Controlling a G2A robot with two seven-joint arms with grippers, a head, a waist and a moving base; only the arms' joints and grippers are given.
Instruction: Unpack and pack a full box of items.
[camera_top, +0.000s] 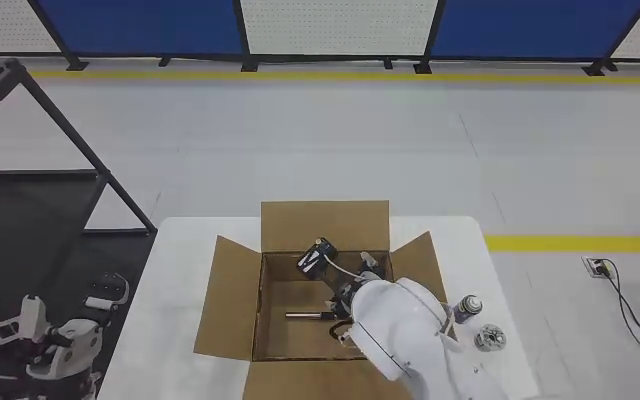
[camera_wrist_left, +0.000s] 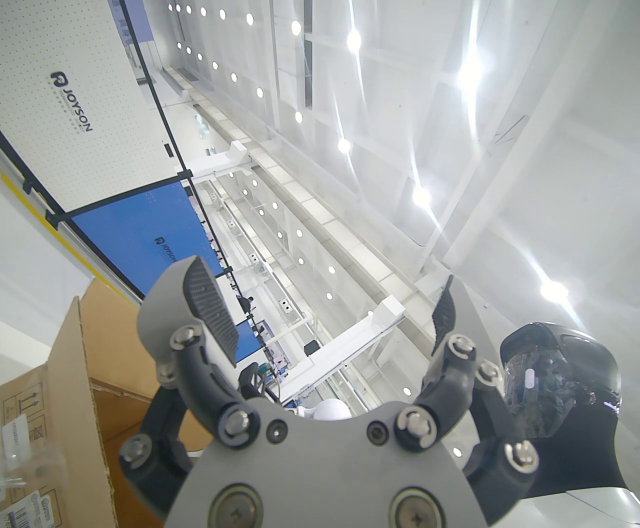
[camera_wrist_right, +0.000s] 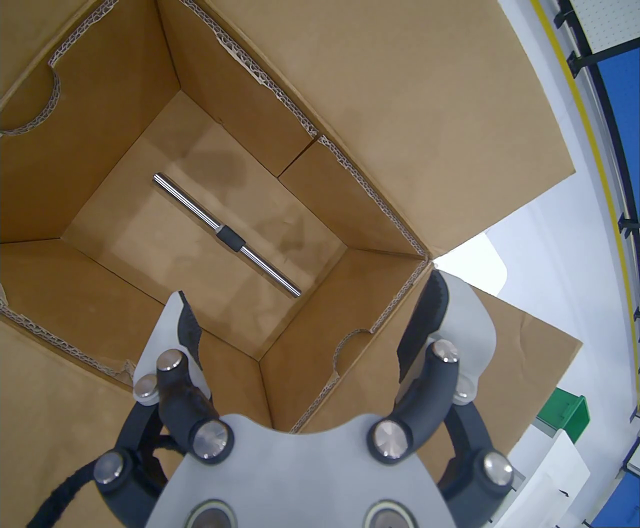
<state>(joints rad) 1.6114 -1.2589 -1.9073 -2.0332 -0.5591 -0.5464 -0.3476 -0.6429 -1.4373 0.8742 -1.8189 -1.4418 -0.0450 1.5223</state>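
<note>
An open cardboard box stands on the white table with its flaps spread. On its floor lies a shiny metal rod with a dark collar at its middle, also seen as the rod from above. My right arm hangs over the box's right part. My right gripper is open above a box corner, well over the rod, holding nothing. My left gripper is open and empty, tilted up toward the ceiling, with a box flap beside it.
On the table right of the box stand a dark can and a round metal part. A green bin sits beyond the box. A black rack stands on the floor to the left.
</note>
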